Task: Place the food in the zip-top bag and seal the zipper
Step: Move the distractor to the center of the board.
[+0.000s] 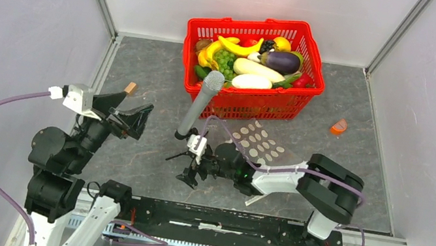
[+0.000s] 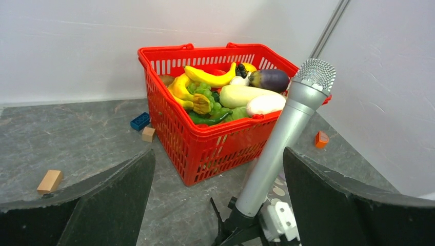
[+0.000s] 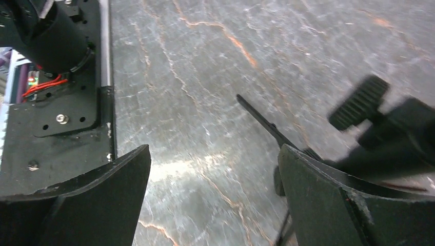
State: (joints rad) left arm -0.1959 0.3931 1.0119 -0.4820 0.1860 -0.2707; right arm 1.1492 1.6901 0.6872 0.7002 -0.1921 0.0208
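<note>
- Food (image 1: pixel 257 70): all piled in red basket (image 1: pixel 241 103) at back-centre of table (image 1: pixel 144 72). Banana, purple eggplant, white veg, green grapes and yellow citrus show on top.
- Bag (image 1: pixel 258 144): lies flat on table just in front of basket, white dots up. Near-right part is hidden under R arm. Nothing seen in it.
- Zipper: can't make out which edge.
- R gripper (image 1: pixel 185 167): jaws wide apart, nothing between them. Sits low over bare table, just past bag's left-near corner and apart from it. Wrist view shows only table, base rail and stand legs between the fingers (image 3: pixel 92 200).
- L gripper (image 1: pixel 128 112): jaws spread, empty. It's at far left, well apart from bag. Wrist view faces basket and mic.
- Food is well apart from both grippers, with the bag between basket and R arm.
- Mic (image 1: pixel 200 103): on a small stand, leaning toward basket, between the two grippers and left of bag.
- Orange wedge (image 1: pixel 338 126): on table right of basket.
- Tan block (image 1: pixel 130 88) and blue block (image 2: pixel 139 121): on table left of basket.
</note>
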